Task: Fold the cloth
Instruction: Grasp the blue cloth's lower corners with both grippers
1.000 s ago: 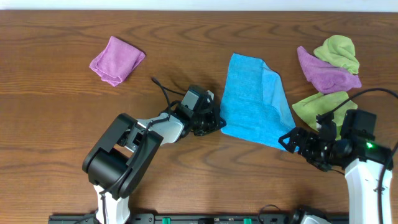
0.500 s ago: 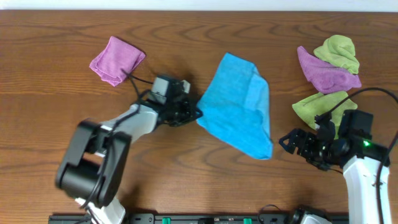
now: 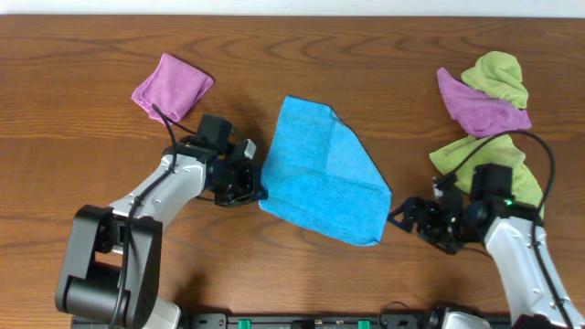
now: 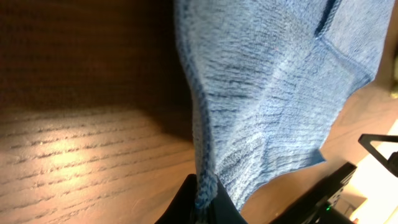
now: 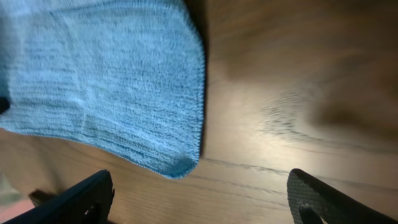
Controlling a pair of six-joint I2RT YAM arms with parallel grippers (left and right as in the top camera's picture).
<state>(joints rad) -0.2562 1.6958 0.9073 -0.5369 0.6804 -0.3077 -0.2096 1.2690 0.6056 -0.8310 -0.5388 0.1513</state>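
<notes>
The cloth [image 3: 315, 178] lies flat at the centre of the surface [image 3: 91, 238], its long axis running from 11 to 5 o'clock. The left fingers [image 4: 181, 208] pinch its 9 o'clock edge. The right fingers [image 5: 87, 196] are spread wide, holding nothing. They sit just beside the 5 o'clock corner, which lies at their 8 o'clock. That corner looks like their next grab.

sky-blue cloth [image 3: 320, 174]; partly folded; flat mid-table
</notes>
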